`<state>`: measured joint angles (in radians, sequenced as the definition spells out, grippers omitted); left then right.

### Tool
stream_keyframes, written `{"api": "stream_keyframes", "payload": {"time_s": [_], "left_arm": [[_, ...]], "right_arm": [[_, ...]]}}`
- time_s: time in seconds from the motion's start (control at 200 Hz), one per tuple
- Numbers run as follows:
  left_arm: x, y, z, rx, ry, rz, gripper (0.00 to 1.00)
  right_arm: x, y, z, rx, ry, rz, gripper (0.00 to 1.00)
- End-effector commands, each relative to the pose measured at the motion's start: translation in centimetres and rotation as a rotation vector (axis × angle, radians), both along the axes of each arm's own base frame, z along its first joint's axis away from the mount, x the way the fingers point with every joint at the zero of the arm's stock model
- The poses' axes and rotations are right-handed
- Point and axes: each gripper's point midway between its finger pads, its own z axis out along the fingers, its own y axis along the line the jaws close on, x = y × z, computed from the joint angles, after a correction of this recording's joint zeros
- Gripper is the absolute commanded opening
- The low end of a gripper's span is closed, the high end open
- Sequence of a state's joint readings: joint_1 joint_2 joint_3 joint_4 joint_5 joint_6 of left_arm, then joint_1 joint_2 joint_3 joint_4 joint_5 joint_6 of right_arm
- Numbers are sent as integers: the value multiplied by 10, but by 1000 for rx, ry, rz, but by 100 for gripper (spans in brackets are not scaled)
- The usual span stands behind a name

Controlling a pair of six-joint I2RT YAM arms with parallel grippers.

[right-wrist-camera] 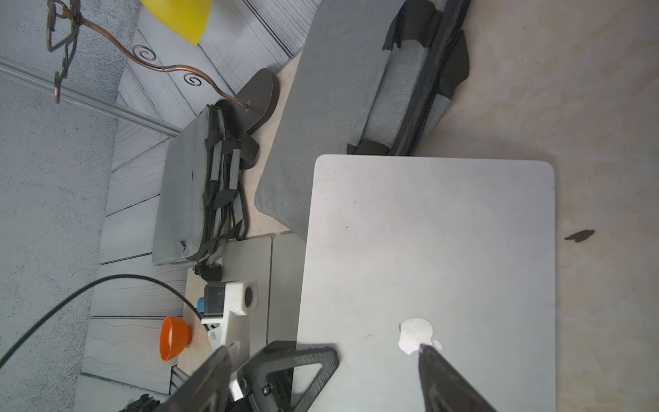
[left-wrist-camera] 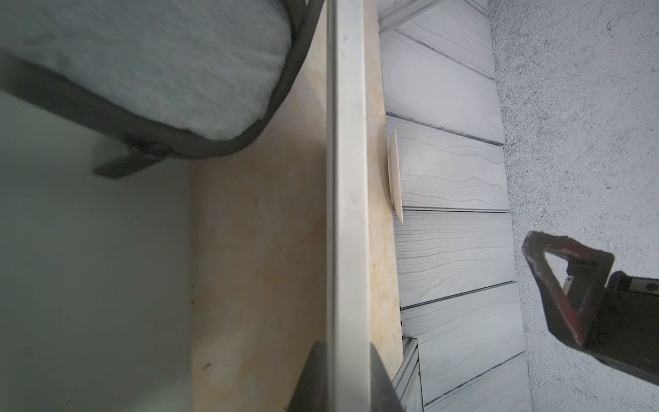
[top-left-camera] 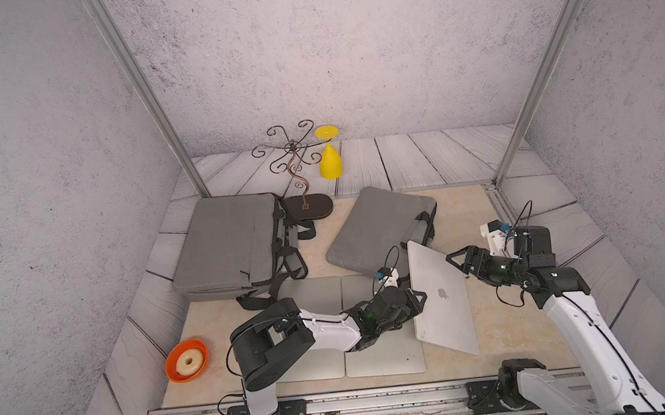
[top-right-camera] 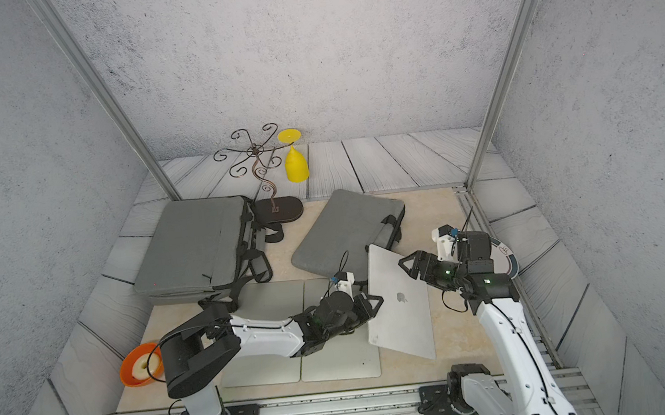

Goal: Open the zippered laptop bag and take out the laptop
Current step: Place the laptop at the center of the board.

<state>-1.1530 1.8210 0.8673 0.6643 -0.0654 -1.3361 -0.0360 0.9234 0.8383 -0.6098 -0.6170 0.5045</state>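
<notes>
Left wrist view: laptop [left-wrist-camera: 347,178] edge sits pinched inside the left claw [left-wrist-camera: 344,356]

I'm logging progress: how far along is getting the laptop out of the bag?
Done: the laptop is outside the grey bag. In hand: the left hand is shut on the laptop's edge and holds it tilted, while the right hand hovers open over its lid. Left: probably just laying it flat and letting go.
</notes>
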Motion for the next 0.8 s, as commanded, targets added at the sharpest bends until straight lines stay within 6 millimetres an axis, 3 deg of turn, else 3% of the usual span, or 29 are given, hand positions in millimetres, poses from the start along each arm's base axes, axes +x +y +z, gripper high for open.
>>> {"api": "stream_keyframes", "payload": {"time_s": [0.0,0.115,0.355,0.515,0.716,0.796], "left_arm": [[-11,-31,55,-189,-38,-2,0],[-24,-36,38,-176,7,10,0],[-49,-50,25,-175,67,13,0],[-44,-47,0,-155,128,99,0],[-52,-58,-4,-138,119,76,0],[-57,-56,-17,-117,143,56,0]], "right_arm": [[-1,-1,1,-7,-13,-10,81],[-2,-1,1,-6,-15,-7,82],[-9,0,-4,0,-9,-12,82],[-14,0,-10,7,0,-12,82],[-19,1,-14,16,1,-16,82],[-20,1,-14,18,1,-15,82]]}}
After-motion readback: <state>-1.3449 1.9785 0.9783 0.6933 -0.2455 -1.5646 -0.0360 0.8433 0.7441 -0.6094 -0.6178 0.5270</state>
